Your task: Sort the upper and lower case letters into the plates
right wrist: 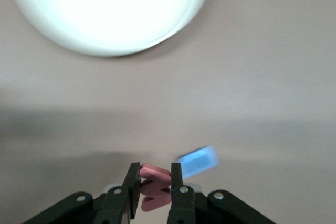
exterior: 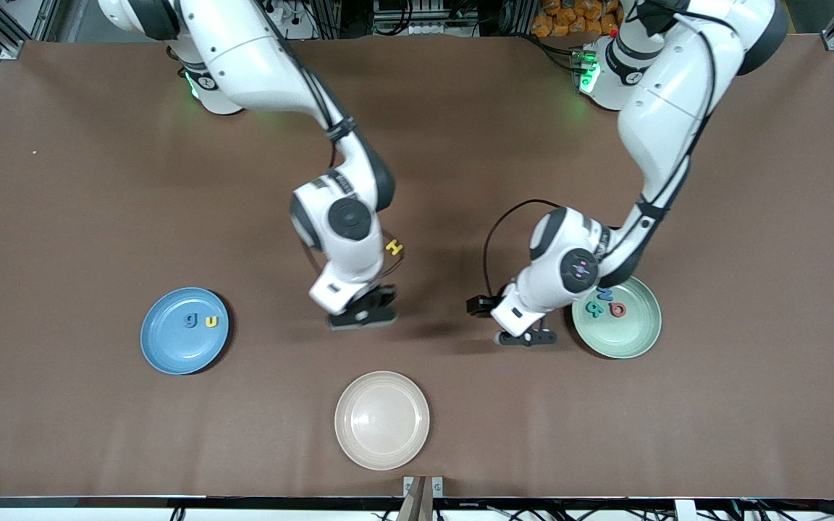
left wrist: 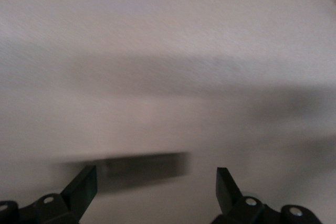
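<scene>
Right claw (right wrist: 156,177) is pinched shut on a pink letter (right wrist: 154,184) above bare surface (exterior: 460,145) mid-way between the plates, with a blue piece (right wrist: 197,161) just beside its finger; I can't tell if that piece is caught too, so it may drop or ride along to the wrong plate. Left claw (left wrist: 157,182) hangs wide and empty next to the mint plate (exterior: 634,346) holding three letters. The blue plate (exterior: 171,354), toward the right arm's end, holds g and u, a yellow H (exterior: 394,247) lies by the right arm, and the cream plate (exterior: 382,449) sits nearest the camera; nothing blocks the route.
</scene>
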Tool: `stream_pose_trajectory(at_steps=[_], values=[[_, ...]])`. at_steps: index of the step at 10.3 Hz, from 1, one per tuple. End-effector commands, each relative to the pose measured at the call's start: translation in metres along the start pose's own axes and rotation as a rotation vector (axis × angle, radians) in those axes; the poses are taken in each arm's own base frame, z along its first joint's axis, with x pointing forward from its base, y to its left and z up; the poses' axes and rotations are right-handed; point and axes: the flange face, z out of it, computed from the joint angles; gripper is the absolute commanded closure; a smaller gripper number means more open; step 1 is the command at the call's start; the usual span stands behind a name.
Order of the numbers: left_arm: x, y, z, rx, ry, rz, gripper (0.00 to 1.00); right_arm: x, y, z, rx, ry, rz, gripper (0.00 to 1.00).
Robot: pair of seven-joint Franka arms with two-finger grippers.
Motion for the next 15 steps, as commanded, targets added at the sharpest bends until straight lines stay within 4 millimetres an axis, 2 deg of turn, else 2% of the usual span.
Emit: stream_pose_trajectory(at_steps=[1,3,4,5,7,8,9,10,11,13,15], values=[[-0.020,0.042,0.001,0.066,0.058,0.111,0.00,0.030,0.069,0.007,-0.082,0.023,0.163,1.00],[-0.050,0.084,0.008,0.178,0.135,0.387,0.00,0.054,0.149,0.023,-0.144,-0.026,0.213,1.00],[-0.056,0.105,-0.001,0.191,0.179,0.469,0.00,0.063,0.196,0.033,-0.166,-0.063,0.246,1.00],[-0.071,0.127,-0.007,0.185,0.200,0.555,0.00,0.069,0.233,0.041,-0.175,-0.082,0.259,1.00],[-0.088,0.159,-0.018,0.103,0.341,0.787,0.00,0.073,0.283,0.054,-0.187,-0.112,0.252,1.00],[-0.104,0.173,-0.015,0.046,0.396,0.858,0.00,0.068,0.301,0.063,-0.194,-0.139,0.240,1.00],[-0.122,0.179,-0.009,0.021,0.418,0.925,0.00,0.066,0.306,0.066,-0.195,-0.147,0.241,0.49],[-0.134,0.175,-0.002,0.042,0.431,1.010,0.00,0.067,0.309,0.065,-0.190,-0.148,0.247,0.00],[-0.149,0.171,0.006,0.027,0.435,1.050,0.00,0.067,0.308,0.065,-0.190,-0.148,0.245,0.00],[-0.172,0.154,0.025,-0.052,0.404,0.992,0.00,0.067,0.309,0.066,-0.191,-0.149,0.245,0.00],[-0.186,0.142,0.039,-0.052,0.363,0.983,0.00,0.066,0.308,0.067,-0.192,-0.152,0.243,0.00]])
